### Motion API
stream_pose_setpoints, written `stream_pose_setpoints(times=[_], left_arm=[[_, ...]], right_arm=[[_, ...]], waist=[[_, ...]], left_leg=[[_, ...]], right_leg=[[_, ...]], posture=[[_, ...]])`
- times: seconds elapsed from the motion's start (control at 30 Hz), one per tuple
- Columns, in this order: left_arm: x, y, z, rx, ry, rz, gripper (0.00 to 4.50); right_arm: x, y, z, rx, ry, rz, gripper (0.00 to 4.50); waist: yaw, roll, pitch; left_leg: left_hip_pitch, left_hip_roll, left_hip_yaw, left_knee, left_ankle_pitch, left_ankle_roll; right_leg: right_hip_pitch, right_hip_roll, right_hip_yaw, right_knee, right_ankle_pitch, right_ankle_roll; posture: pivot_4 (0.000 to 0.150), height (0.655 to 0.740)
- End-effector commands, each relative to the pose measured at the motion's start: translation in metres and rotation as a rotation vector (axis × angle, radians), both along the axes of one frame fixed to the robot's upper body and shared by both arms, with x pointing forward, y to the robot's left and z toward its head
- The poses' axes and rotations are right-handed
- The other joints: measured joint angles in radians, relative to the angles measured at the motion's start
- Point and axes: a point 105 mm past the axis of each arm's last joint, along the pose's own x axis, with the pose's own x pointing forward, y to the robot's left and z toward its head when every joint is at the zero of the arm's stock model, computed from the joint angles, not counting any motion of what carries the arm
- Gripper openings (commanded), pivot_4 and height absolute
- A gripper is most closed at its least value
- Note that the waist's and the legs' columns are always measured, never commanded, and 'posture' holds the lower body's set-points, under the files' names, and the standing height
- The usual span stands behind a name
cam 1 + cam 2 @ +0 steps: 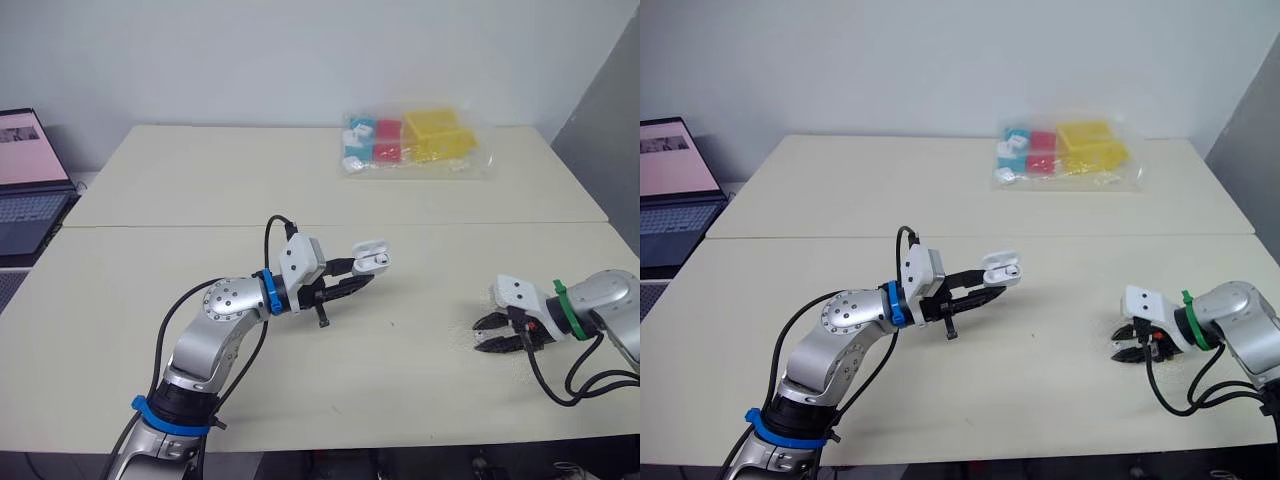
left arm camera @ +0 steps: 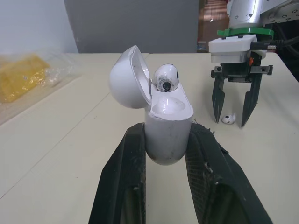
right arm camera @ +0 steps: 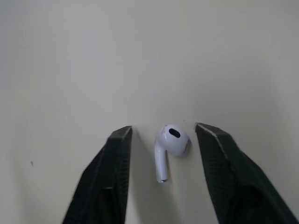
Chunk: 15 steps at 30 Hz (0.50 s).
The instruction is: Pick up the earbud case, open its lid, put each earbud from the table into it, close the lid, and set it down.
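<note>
Left eye view: tabletop [image 1: 200, 180] spans the frame. Left pincer [image 1: 360, 278], centre, clamped on the case [image 1: 372, 260], lid [image 2: 128, 77] open, one bud [image 2: 166, 79] seated inside. Right pincer [image 1: 478, 336], lower right, spread wide, straddling the loose earbud [image 3: 170, 142], not touching. Advice: centre it, close slowly across the bulb [image 3: 175, 139], not the stem [image 3: 161, 165]; it may squirt sideways.

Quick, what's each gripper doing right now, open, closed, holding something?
Left gripper: shut on the earbud case, lid open, seated earbud inside.
Right gripper: open, fingers either side of the loose earbud on the table.
</note>
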Motion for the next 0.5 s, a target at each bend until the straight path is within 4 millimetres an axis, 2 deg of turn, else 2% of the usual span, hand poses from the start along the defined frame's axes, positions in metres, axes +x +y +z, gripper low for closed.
stream_pose_setpoints(times=[0.03, 0.2, 0.3, 0.37, 0.5], left_arm=[[-0.005, -0.002, 0.01, -0.015, -0.04, -0.019, 0.8], [-0.003, -0.001, 0.01, -0.016, -0.043, -0.015, 0.8], [-0.004, -0.003, 0.008, -0.023, -0.041, -0.015, 0.8], [-0.004, -0.003, 0.007, -0.025, -0.041, -0.017, 0.8], [-0.004, -0.007, 0.005, -0.027, -0.045, -0.025, 0.8]], right_arm=[[0.004, -0.003, 0.008, 0.011, -0.012, -0.022, 3.54], [0.003, -0.001, 0.035, 0.042, -0.036, -0.016, 3.58], [-0.009, -0.003, 0.052, 0.013, -0.035, -0.042, 3.58], [-0.014, -0.003, 0.056, -0.008, -0.028, -0.058, 3.58], [-0.008, 0.002, 0.051, -0.081, -0.054, -0.189, 3.58]], waist=[[0.0, 0.0, 0.0], [0.0, 0.0, 0.0], [0.001, 0.001, 0.0], [0.004, 0.001, 0.0], [0.003, 0.001, 0.001]], left_leg=[[0.0, 0.0, 0.0, 0.0, 0.0, 0.0], [0.0, 0.0, 0.0, 0.0, 0.0, 0.0], [-0.002, 0.0, 0.0, -0.002, 0.0, 0.0], [-0.003, 0.0, -0.002, -0.002, 0.0, 0.0], [-0.003, 0.0, -0.002, -0.002, 0.0, 0.0]], right_leg=[[0.0, 0.0, 0.0, 0.0, 0.0, 0.0], [-0.001, 0.0, 0.0, 0.001, 0.001, 0.0], [-0.002, 0.0, 0.0, 0.0, 0.0, -0.001], [-0.002, -0.001, 0.0, 0.0, 0.0, -0.001], [-0.002, -0.002, 0.0, -0.002, 0.0, -0.001]], posture=[[0.15, 0.74], [0.15, 0.74], [0.15, 0.74], [0.15, 0.74], [0.15, 0.74]])
